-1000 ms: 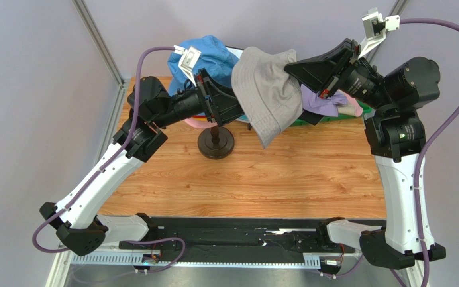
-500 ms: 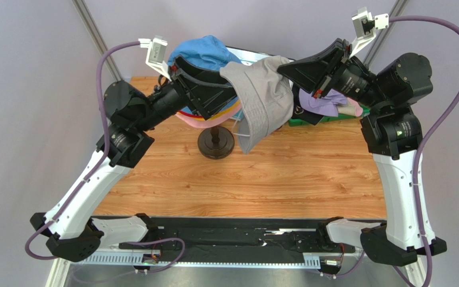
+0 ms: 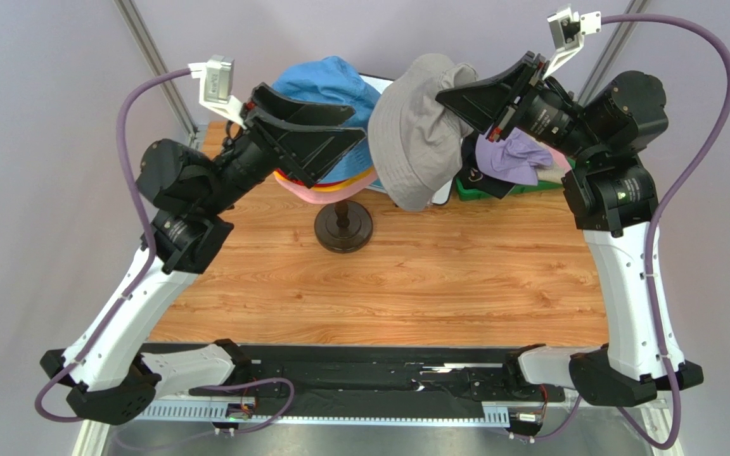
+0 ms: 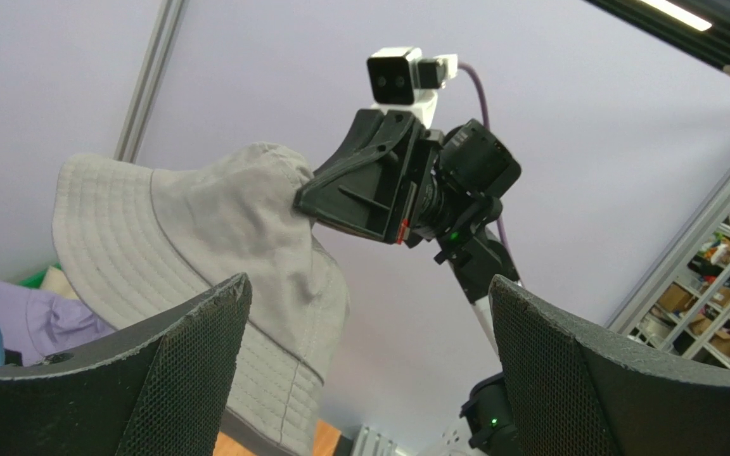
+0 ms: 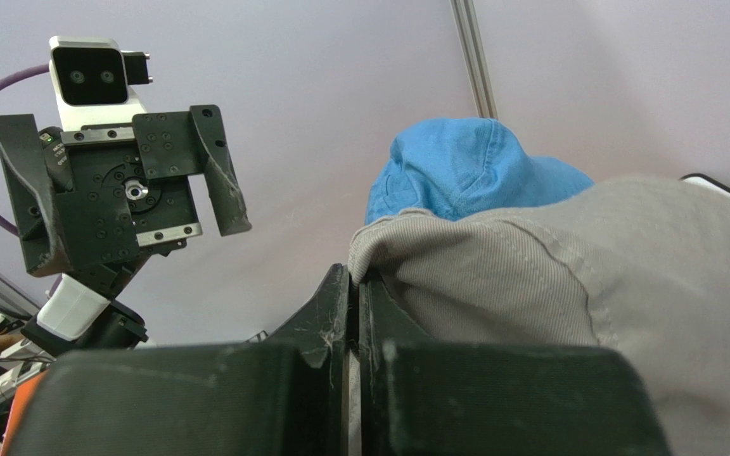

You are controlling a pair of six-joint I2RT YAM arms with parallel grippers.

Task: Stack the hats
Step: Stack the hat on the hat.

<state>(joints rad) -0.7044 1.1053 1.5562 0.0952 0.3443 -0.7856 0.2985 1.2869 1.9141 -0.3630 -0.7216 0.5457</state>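
- Beige, almost grey in this light: the beige hat (image 3: pixel 421 142) hangs in the air over the back of the wooden surface (image 3: pixel 454 275). It is pinched by a fold of its cloth in the right jaws, which are pressed together on the fabric.
- The right arm (image 3: pixel 626 275) rises from the near right corner and reaches up and leftward, with the hat drooping from its tip, brim lowest.
- The left arm (image 3: pixel 140 294) is raised too. The left jaws stand spread wide with nothing between them, just left of the beige hat and aimed towards it.
- From the left wrist, one mesh-faced finger (image 4: pixel 197 370) stands at each side of the view, and the hanging hat shows in the gap between the two.
- The blue hat (image 3: pixel 326 81) tops the stack at the back of the surface, just beside the beige hat on its left. I cannot tell whether the two touch.
- Under the blue hat, the lower hats (image 3: pixel 335 188) show only as a rim of pink and orange-yellow brims, partly hidden behind the left jaws.
- A dark round base (image 3: pixel 343 228) stands on the wood directly beneath the stack.
- The lavender hat (image 3: pixel 516 157) lies crumpled at the back right, under the right arm's wrist and apart from the stack.
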